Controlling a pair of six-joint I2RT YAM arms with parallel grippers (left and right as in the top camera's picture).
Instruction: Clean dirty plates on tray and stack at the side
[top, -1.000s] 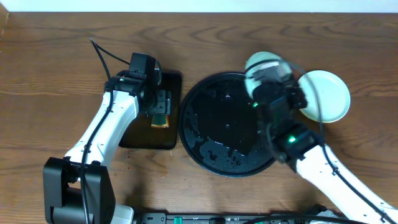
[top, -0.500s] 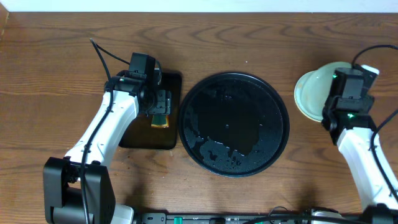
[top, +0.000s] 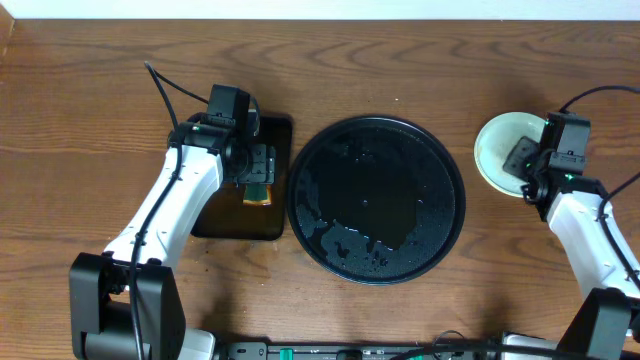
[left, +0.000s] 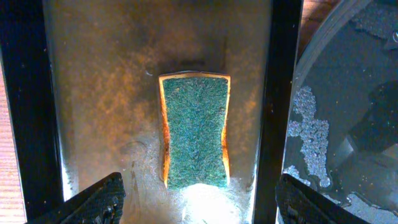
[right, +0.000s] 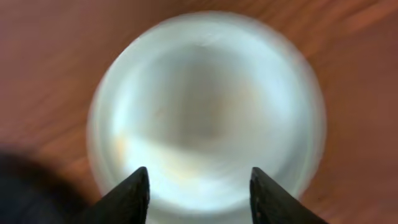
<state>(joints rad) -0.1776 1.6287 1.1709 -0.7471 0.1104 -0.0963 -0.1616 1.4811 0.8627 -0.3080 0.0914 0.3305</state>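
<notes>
The black round tray (top: 375, 262) sits mid-table, wet with droplets and with no plates on it; its rim also shows in the left wrist view (left: 348, 124). A pale plate (top: 495, 150) lies on the wood to the right of the tray. It fills the blurred right wrist view (right: 205, 106), and I cannot tell whether others lie under it. My right gripper (top: 523, 160) hovers over the plate's right part, open and empty (right: 199, 196). My left gripper (top: 258, 168) is open and empty (left: 199, 205) above a green sponge (left: 196, 130).
The sponge (top: 258, 190) lies in a small dark rectangular tray (top: 225, 215) left of the round tray. A black cable (top: 165, 85) trails behind the left arm. The table's back edge is at the top.
My right arm swung from the round tray's upper right out to the right side. The plate it carried now lies on the plate there and the gripper is open. The left arm stayed still.
</notes>
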